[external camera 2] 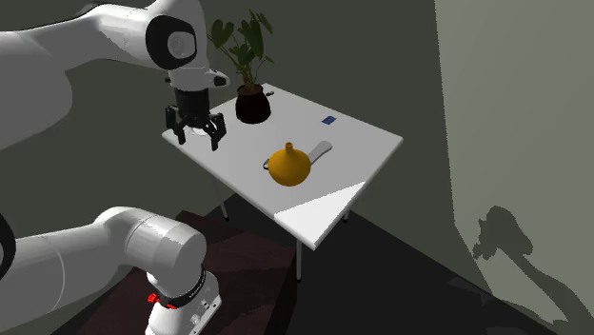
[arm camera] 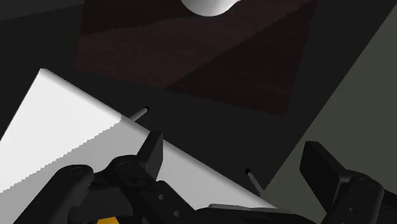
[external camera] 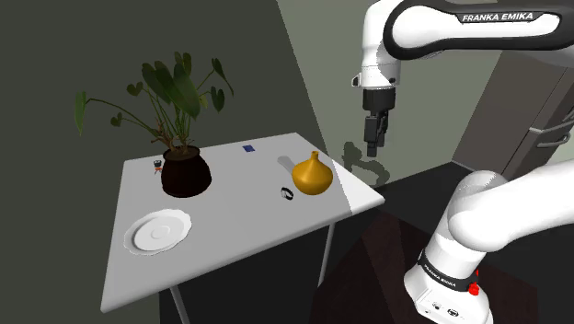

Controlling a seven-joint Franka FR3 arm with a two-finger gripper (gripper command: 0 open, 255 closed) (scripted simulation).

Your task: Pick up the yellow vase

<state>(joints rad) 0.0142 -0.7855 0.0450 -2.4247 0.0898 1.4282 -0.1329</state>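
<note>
While the black gripper (external camera: 373,138) is hanging in the air near the table's edge, its two fingers (arm camera: 151,147) are standing wide apart and gripping nothing. The yellow vase (external camera: 312,174) is sitting upright on the flat white table (external camera: 230,253), toward the shoulder view's right end and apart from the gripper. It is looking smooth and orange-yellow, with a round onion-shaped body tapering to a short narrow neck. A small black-and-white ring (external camera: 287,192) is lying just beside it. Farther along, a leafy green plant is growing from a dark rounded pot (external camera: 185,174), and a round white plate (external camera: 159,231) with a scalloped rim is lying near the front edge.
</note>
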